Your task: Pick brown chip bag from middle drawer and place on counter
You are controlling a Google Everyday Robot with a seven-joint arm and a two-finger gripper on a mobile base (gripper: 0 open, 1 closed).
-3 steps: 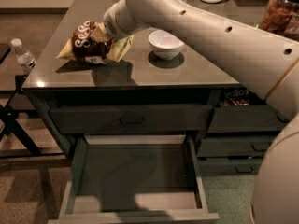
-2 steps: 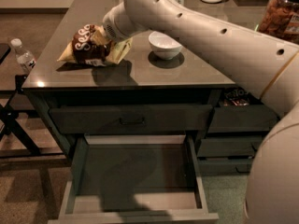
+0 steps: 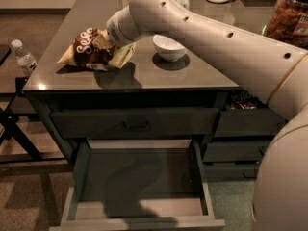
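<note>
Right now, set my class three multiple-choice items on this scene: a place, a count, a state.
1. Where does the brown chip bag lie? A inside a drawer; B on the counter; C on the floor.
2. How many white bowls stand on the counter? A one; B two; C three.
3. The middle drawer is: A pulled open; B shut; C lifted out.
Key: B, the bag rests on the worktop, the tool at its bowl-side end; A, a single bowl stands beside the bag; A, its floor shows.

Position: brown chip bag (image 3: 90, 50) on counter (image 3: 163, 76); middle drawer (image 3: 139, 179) open.
Bag lies crumpled near the counter's near-left corner, gripper (image 3: 110, 41) at its right end; drawer pulled out.
</note>
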